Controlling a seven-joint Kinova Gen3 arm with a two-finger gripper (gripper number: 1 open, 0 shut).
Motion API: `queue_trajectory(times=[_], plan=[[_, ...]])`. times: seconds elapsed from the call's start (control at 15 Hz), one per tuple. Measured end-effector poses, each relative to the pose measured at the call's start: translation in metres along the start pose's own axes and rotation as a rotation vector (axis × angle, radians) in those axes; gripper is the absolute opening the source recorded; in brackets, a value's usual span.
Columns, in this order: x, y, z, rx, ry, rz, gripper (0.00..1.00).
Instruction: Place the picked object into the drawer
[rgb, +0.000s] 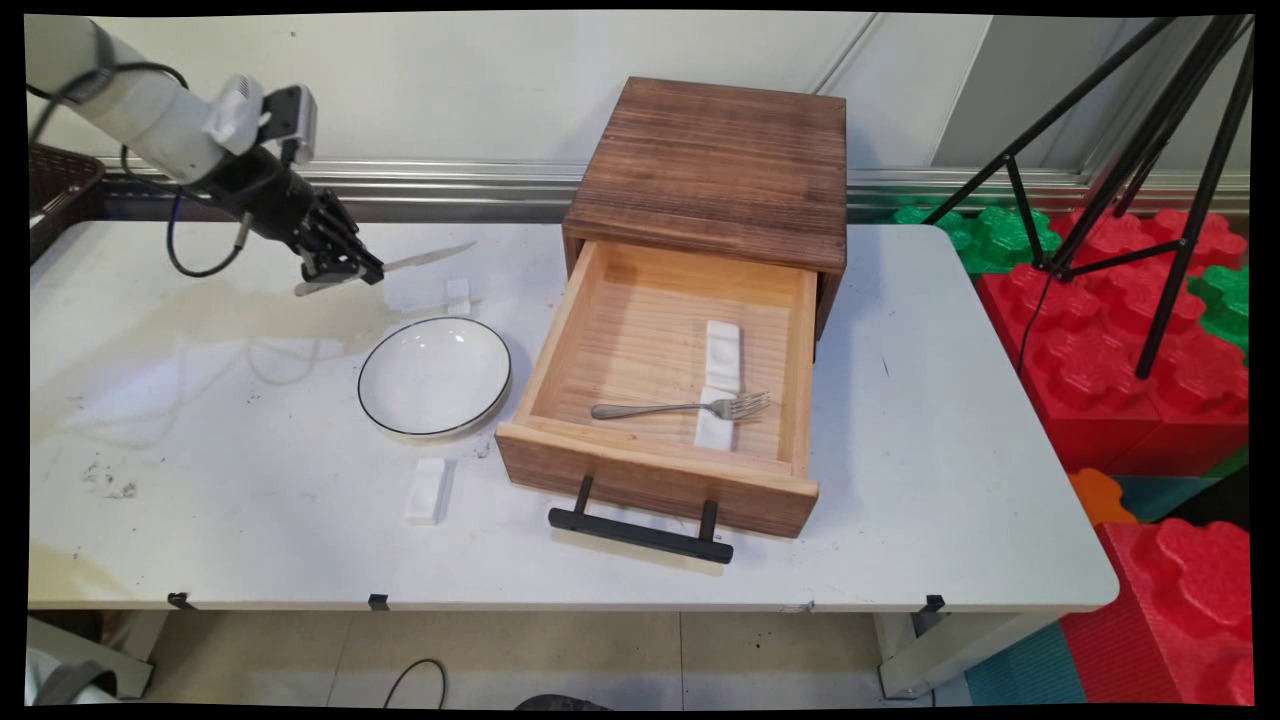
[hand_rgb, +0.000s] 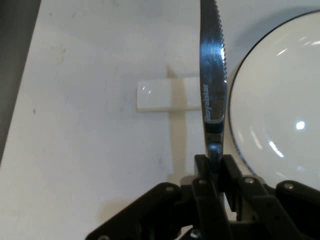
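Between fingers (hand_rgb: 200, 170) — knife (hand_rgb: 212, 75), tip cropped.

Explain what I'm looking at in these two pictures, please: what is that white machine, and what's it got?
It is a robot arm with a black gripper at its end. The wide picture comes from a fixed camera above the table; the close one from a camera on the hand. The gripper is shut on a knife, held above the table. Below it lie a white plate and a small white rest. Another rest lies nearer the front edge. A wooden box's open drawer holds a fork and two more rests.
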Motion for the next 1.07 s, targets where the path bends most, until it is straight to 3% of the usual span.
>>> queue_trajectory(times=[0.6, 1.07], plan=[[0.035, 0.037, -0.052, 0.003, 0.071, 0.034, 0.00], [0.086, 0.070, -0.078, -0.008, 0.160, 0.095, 0.00]])
